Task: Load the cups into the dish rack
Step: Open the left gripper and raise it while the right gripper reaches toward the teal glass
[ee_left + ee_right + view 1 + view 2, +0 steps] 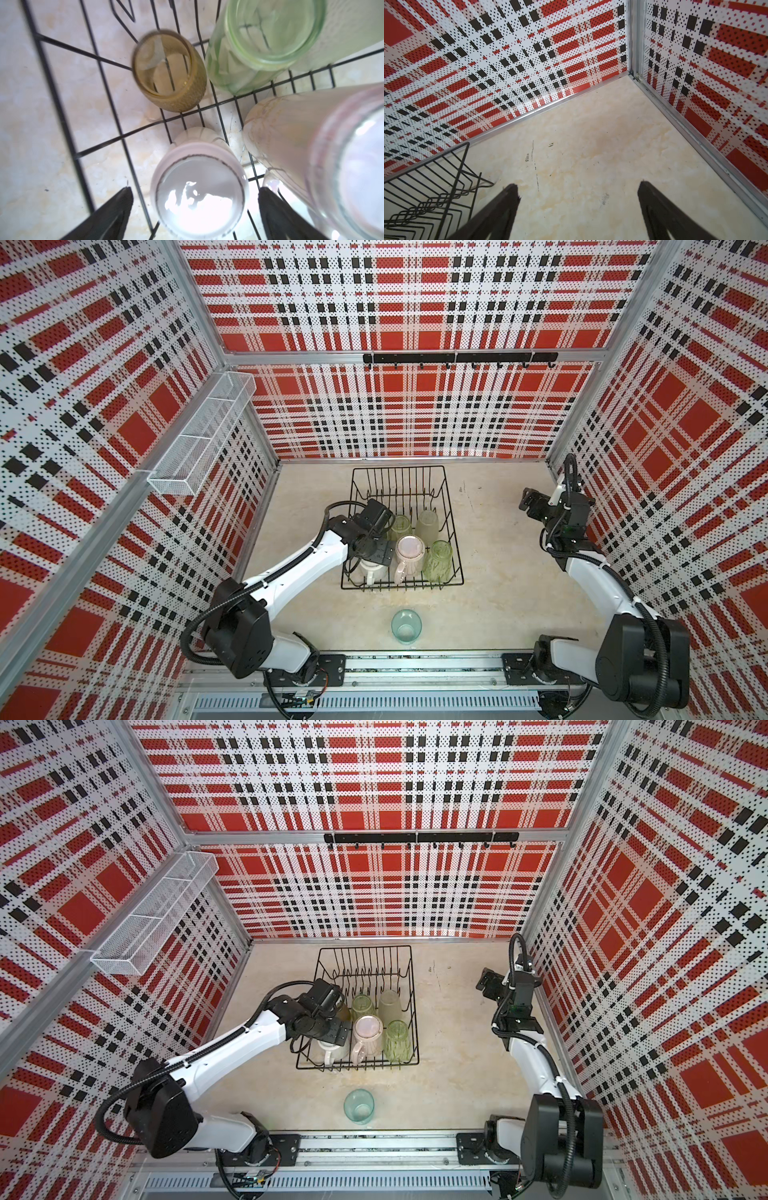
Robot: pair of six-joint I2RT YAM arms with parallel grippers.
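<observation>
The teal glass tumbler (406, 626) stands upright on the pale desk (498, 593) before the black wire dish rack (399, 485), nearer the left jaws than the right jaws. Both stand wide, empty.

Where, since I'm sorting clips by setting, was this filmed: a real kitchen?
Probably a robot test cell dressed as a kitchen corner: perforated plaid panels wall in the tabletop, the left arm and right arm sit on a base rail, and a dish rack holds cups.
</observation>
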